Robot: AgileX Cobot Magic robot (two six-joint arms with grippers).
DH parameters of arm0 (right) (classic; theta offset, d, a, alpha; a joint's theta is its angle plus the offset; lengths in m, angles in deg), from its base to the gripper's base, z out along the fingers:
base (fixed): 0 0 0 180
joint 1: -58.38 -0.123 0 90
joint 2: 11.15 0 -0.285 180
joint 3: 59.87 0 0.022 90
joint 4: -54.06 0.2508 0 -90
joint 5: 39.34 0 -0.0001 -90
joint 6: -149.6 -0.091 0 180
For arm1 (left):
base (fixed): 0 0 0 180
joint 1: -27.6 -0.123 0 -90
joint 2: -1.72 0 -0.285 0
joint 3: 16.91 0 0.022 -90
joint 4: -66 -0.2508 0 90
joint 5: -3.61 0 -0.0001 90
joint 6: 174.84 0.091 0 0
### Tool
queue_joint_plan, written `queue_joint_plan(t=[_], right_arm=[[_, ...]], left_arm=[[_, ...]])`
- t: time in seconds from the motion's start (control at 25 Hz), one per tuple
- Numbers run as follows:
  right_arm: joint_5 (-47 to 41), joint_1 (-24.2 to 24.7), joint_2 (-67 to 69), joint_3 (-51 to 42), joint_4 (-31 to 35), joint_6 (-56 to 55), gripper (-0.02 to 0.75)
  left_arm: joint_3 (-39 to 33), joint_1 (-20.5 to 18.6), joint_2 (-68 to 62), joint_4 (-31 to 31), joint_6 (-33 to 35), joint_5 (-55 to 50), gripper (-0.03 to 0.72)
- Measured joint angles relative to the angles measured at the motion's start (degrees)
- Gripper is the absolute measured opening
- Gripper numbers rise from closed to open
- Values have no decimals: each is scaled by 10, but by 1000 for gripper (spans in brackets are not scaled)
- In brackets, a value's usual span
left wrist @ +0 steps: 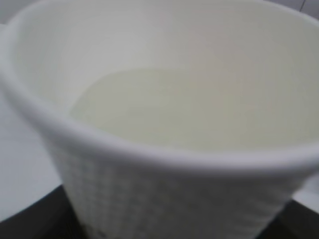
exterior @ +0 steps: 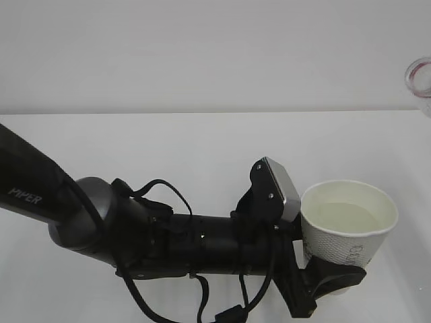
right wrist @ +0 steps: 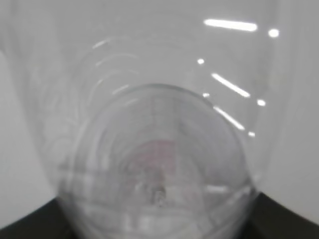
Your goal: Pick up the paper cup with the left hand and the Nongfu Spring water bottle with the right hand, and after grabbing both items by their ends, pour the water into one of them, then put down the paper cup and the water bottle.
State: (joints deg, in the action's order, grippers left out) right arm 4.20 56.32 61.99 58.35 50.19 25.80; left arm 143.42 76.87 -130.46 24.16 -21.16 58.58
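The white paper cup (exterior: 345, 235) stands upright at the right, with my left gripper (exterior: 331, 274) shut round its lower part. Pale, faintly yellowish water (exterior: 347, 217) lies inside it. In the left wrist view the paper cup (left wrist: 164, 164) fills the frame, water (left wrist: 164, 107) showing within, and dark jaw parts sit at the bottom corners. Only the clear, rounded end of the Nongfu Spring water bottle (exterior: 420, 75) shows at the exterior view's upper right edge. In the right wrist view the bottle (right wrist: 159, 144) fills the frame lengthwise, with my right gripper (right wrist: 159, 226) shut on its end.
The thick black left arm (exterior: 81, 215) marked PIPER reaches across the white table (exterior: 168, 141) from the left. Loose black cables (exterior: 202, 299) hang under it near the front edge. A plain white wall (exterior: 202, 54) stands behind the table.
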Motion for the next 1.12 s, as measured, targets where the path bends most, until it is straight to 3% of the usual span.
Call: queue_joint_plan(t=[0.32, 0.8, 1.12], right_arm=[[4, 0, 0, 0, 43, -197, 413], [5, 0, 0, 0, 49, -460, 413], [-3, 0, 0, 0, 49, -562, 413]], left_arm=[[0, 0, -1, 0, 0, -1, 529], [0, 0, -1, 0, 0, -3, 529], [0, 0, -1, 0, 0, -3, 529]])
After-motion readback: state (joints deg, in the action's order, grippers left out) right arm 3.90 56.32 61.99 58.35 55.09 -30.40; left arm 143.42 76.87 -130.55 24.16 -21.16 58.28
